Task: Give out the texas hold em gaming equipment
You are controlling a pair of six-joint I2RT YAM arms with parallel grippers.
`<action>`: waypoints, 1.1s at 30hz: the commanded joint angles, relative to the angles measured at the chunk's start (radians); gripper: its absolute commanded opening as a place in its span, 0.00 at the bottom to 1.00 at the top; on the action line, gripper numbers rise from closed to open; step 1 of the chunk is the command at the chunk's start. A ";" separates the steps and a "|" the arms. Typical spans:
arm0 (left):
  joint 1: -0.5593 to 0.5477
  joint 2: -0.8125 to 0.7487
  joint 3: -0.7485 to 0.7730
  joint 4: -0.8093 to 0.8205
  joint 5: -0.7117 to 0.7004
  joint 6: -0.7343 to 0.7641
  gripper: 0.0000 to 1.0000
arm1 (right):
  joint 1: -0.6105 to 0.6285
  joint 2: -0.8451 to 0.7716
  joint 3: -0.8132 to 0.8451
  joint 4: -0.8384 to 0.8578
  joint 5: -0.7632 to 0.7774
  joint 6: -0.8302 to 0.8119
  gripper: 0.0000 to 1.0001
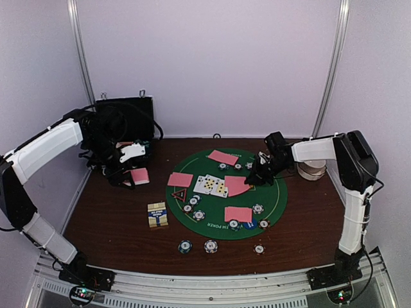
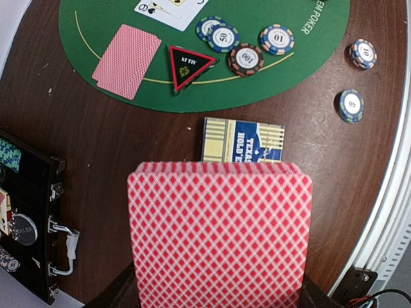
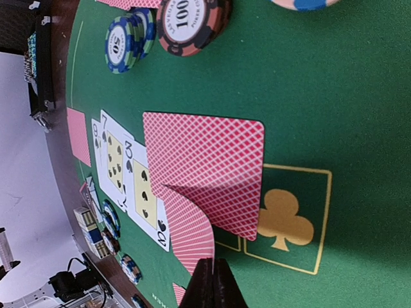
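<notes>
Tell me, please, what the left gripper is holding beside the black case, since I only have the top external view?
Observer: The left gripper clamps pink-backed cards by their side edges; the left wrist view shows a red-and-white lattice back.
Operator: Thank you; does the right gripper have a card?
Observer: Yes: the right gripper pinches a curled face-down card, which touches a flatter face-down card.
Operator: What lies beneath them?
Observer: A gold club symbol printed on the green mat.

On the mat (image 1: 273,192), the triangle marker (image 1: 179,194) lies left of the face-up cards (image 1: 211,185).
</notes>
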 commanded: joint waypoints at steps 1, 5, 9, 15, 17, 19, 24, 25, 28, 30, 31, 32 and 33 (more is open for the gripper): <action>0.028 -0.047 -0.047 0.053 0.000 0.031 0.00 | 0.004 0.011 0.018 -0.051 0.063 -0.057 0.00; 0.042 -0.074 -0.121 0.092 -0.017 0.052 0.00 | 0.015 0.010 0.027 -0.095 0.115 -0.090 0.13; 0.059 -0.099 -0.195 0.127 -0.031 0.071 0.00 | 0.029 -0.011 0.034 -0.123 0.166 -0.112 0.42; 0.111 -0.123 -0.292 0.186 -0.037 0.105 0.00 | 0.041 -0.077 0.051 -0.170 0.233 -0.130 0.60; 0.125 -0.121 -0.328 0.211 -0.046 0.118 0.00 | 0.044 -0.108 0.054 -0.189 0.256 -0.134 0.70; 0.130 -0.117 -0.373 0.248 -0.058 0.134 0.00 | 0.046 -0.143 0.049 -0.202 0.275 -0.136 0.83; 0.130 -0.073 -0.460 0.347 -0.070 0.143 0.00 | 0.050 -0.250 0.009 -0.201 0.295 -0.127 1.00; 0.129 -0.061 -0.472 0.366 -0.070 0.145 0.00 | 0.050 -0.279 -0.002 -0.202 0.296 -0.123 0.99; 0.127 -0.017 -0.494 0.409 -0.071 0.144 0.00 | 0.055 -0.346 -0.035 -0.197 0.297 -0.104 1.00; 0.124 0.015 -0.507 0.436 -0.080 0.149 0.00 | 0.058 -0.388 -0.059 -0.192 0.295 -0.093 1.00; 0.123 0.032 -0.514 0.449 -0.082 0.151 0.00 | 0.060 -0.408 -0.070 -0.192 0.296 -0.089 0.99; 0.121 0.045 -0.521 0.461 -0.087 0.152 0.00 | 0.063 -0.427 -0.084 -0.189 0.296 -0.084 0.99; 0.116 0.061 -0.527 0.472 -0.089 0.153 0.00 | 0.065 -0.445 -0.098 -0.185 0.298 -0.082 1.00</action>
